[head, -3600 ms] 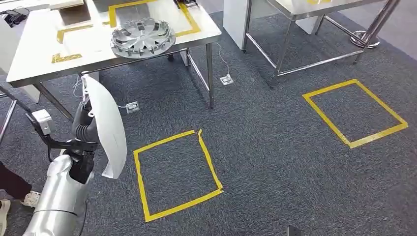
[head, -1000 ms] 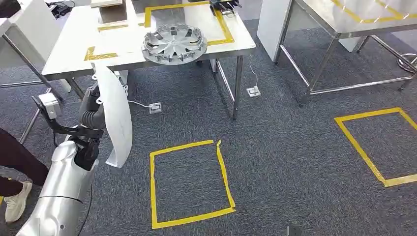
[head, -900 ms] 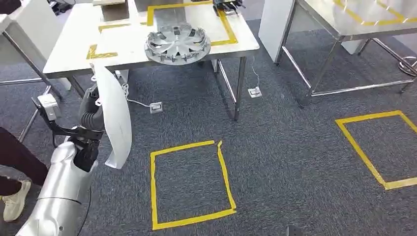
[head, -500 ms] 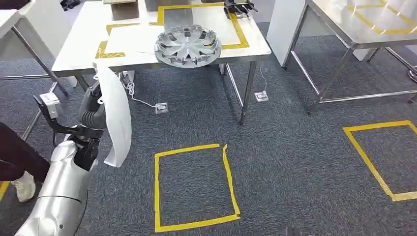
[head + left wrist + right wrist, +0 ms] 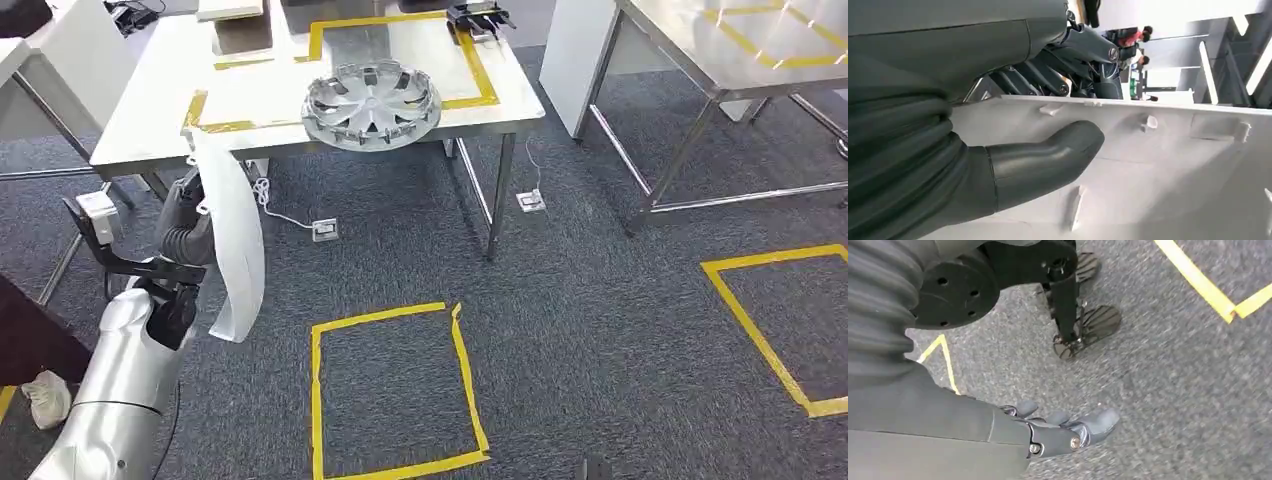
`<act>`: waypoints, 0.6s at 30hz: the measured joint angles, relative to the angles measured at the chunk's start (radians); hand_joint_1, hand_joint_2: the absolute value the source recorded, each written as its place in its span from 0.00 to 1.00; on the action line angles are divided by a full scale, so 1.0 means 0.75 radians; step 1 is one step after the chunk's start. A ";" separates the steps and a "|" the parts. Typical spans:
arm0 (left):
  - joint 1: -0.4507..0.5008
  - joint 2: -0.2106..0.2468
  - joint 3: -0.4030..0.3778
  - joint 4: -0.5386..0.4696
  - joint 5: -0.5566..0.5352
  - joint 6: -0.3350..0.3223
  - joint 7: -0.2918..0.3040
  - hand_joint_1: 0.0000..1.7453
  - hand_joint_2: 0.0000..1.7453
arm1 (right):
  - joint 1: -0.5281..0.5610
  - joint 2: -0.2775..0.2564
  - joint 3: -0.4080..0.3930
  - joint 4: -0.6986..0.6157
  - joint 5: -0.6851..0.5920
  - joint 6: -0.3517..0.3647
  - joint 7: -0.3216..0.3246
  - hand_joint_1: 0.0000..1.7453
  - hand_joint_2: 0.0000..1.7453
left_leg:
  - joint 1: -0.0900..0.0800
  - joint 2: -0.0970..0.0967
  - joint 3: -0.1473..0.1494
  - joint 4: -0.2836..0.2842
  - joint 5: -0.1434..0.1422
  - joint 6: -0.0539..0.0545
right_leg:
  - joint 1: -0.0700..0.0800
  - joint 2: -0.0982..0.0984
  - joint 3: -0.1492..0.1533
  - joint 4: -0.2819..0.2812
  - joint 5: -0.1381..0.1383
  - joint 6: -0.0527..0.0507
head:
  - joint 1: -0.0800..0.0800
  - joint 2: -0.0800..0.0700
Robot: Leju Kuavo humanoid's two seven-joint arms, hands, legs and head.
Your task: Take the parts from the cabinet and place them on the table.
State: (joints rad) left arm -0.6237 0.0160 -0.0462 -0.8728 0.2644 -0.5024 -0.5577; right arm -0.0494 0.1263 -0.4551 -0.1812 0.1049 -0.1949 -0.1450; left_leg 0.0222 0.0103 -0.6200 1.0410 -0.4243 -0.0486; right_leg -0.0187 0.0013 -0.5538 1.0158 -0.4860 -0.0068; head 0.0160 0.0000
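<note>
My left hand grips a curved white plastic panel and holds it upright at my left side, just short of the white table. In the left wrist view my thumb presses on the ribbed inner face of the panel, with my dark fingers behind its edge. A silver hubcap lies on the table near its front edge, beside yellow tape marks. My right hand hangs over the grey carpet with its fingers loosely apart, holding nothing.
A yellow tape square marks the carpet in front of me, another to the right. A second steel table stands at the back right. Floor sockets with cables lie under the white table. A person's shoe is at my left.
The whole scene has shifted as my view moved: the white table and hubcap now sit further right and fuller in view. My left hand keeps the white panel in the same pose.
</note>
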 joint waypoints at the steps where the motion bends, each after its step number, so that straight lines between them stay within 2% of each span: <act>1: -0.001 0.003 0.000 -0.002 0.000 0.000 -0.001 1.00 1.00 | -0.003 -0.002 0.003 0.000 0.009 -0.004 0.005 0.00 1.00 | -0.009 -0.005 0.021 -0.028 -0.020 0.018 | 0.007 0.003 -0.001 0.009 -0.008 0.012 | -0.008 0.000; 2: 0.006 0.005 0.000 -0.005 0.000 -0.001 -0.002 1.00 1.00 | -0.003 -0.002 0.005 0.000 0.012 -0.004 0.010 0.00 1.00 | -0.009 -0.006 0.014 -0.020 -0.021 0.034 | 0.008 0.001 -0.001 0.002 -0.007 0.016 | -0.001 0.000; 4: 0.016 0.012 0.000 -0.012 0.002 -0.008 -0.006 1.00 1.00 | -0.001 -0.002 0.005 0.000 0.017 -0.004 0.017 0.00 1.00 | -0.017 -0.012 0.008 -0.015 -0.025 0.053 | 0.006 -0.004 0.004 -0.005 -0.006 0.029 | 0.000 0.000; 5: 0.017 0.018 0.000 -0.016 0.002 -0.013 -0.006 1.00 1.00 | -0.002 -0.002 0.006 -0.001 0.019 -0.004 0.018 0.00 1.00 | -0.011 -0.014 0.015 -0.022 -0.024 0.065 | 0.004 -0.005 0.005 -0.003 -0.016 0.038 | 0.000 0.000; 6: 0.017 0.022 0.001 -0.028 0.002 -0.015 -0.009 1.00 1.00 | -0.002 -0.003 0.006 -0.001 0.021 -0.004 0.020 0.00 1.00 | -0.008 -0.015 0.022 -0.024 -0.027 0.077 | 0.002 -0.004 -0.006 0.032 -0.035 0.044 | 0.001 0.000; 7: 0.016 0.023 0.002 -0.032 0.002 -0.015 -0.011 1.00 1.00 | -0.004 -0.002 0.007 -0.001 0.022 -0.004 0.024 0.00 1.00 | -0.008 -0.015 0.026 -0.024 -0.031 0.084 | 0.003 -0.003 -0.045 0.110 -0.071 0.046 | 0.004 0.000; 8: 0.018 0.023 0.002 -0.034 0.002 -0.015 -0.011 1.00 1.00 | -0.004 -0.002 0.007 -0.001 0.024 -0.004 0.030 0.00 1.00 | -0.010 -0.017 0.029 -0.024 -0.035 0.089 | 0.003 -0.003 -0.108 0.227 -0.119 0.049 | 0.006 0.000; 11: 0.018 0.023 0.002 -0.034 0.002 -0.015 -0.011 1.00 1.00 | -0.004 -0.002 0.007 -0.001 0.024 -0.004 0.030 0.00 1.00 | -0.010 -0.017 0.029 -0.024 -0.035 0.089 | 0.003 -0.003 -0.108 0.227 -0.119 0.049 | 0.006 0.000; 13: 0.020 0.023 0.002 -0.034 0.002 -0.015 -0.010 1.00 1.00 | -0.004 -0.002 0.007 -0.001 0.024 -0.004 0.031 0.00 1.00 | -0.011 -0.017 0.029 -0.024 -0.036 0.091 | 0.003 -0.003 -0.129 0.263 -0.132 0.050 | 0.006 0.000; 14: 0.022 0.023 0.002 -0.034 0.002 -0.015 -0.010 1.00 1.00 | -0.004 -0.002 0.007 -0.001 0.024 -0.004 0.033 0.00 1.00 | -0.013 -0.017 0.030 -0.023 -0.038 0.094 | 0.003 -0.003 -0.163 0.320 -0.152 0.050 | 0.006 0.000; 15: 0.026 0.023 0.002 -0.034 0.002 -0.015 -0.010 1.00 1.00 | -0.003 -0.002 0.007 -0.001 0.024 -0.004 0.037 0.00 1.00 | -0.016 -0.019 0.032 -0.023 -0.041 0.096 | 0.004 -0.003 -0.216 0.403 -0.174 0.049 | 0.006 0.000; 16: 0.036 0.024 0.002 -0.039 0.002 -0.012 -0.010 1.00 1.00 | 0.001 -0.002 0.007 -0.001 0.021 -0.002 0.037 0.00 1.00 | -0.023 -0.025 0.048 -0.023 -0.054 0.097 | 0.008 -0.003 -0.241 0.366 -0.083 0.035 | 0.006 0.000; 17: 0.035 0.025 0.002 -0.050 0.002 -0.009 -0.009 1.00 1.00 | 0.001 -0.003 0.007 -0.001 0.020 0.005 0.033 0.00 1.00 | -0.026 -0.028 0.064 -0.023 -0.063 0.093 | 0.016 -0.001 -0.156 0.164 0.036 0.016 | 0.006 0.000; 18: 0.035 0.025 0.002 -0.058 0.002 -0.009 -0.008 1.00 1.00 | 0.000 -0.003 0.007 -0.001 0.018 0.006 0.033 0.00 1.00 | -0.025 -0.028 0.069 -0.024 -0.070 0.090 | 0.023 0.000 -0.105 0.046 0.088 0.000 | 0.006 0.000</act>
State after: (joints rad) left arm -0.5971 0.0347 -0.0446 -0.9159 0.2655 -0.5093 -0.5638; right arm -0.0494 0.1244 -0.4498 -0.1816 0.1183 -0.1904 -0.1202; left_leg 0.0035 -0.0106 -0.5682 1.0231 -0.4768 0.0193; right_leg -0.0016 0.0013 -0.6322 1.0503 -0.4201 -0.0069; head 0.0202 0.0000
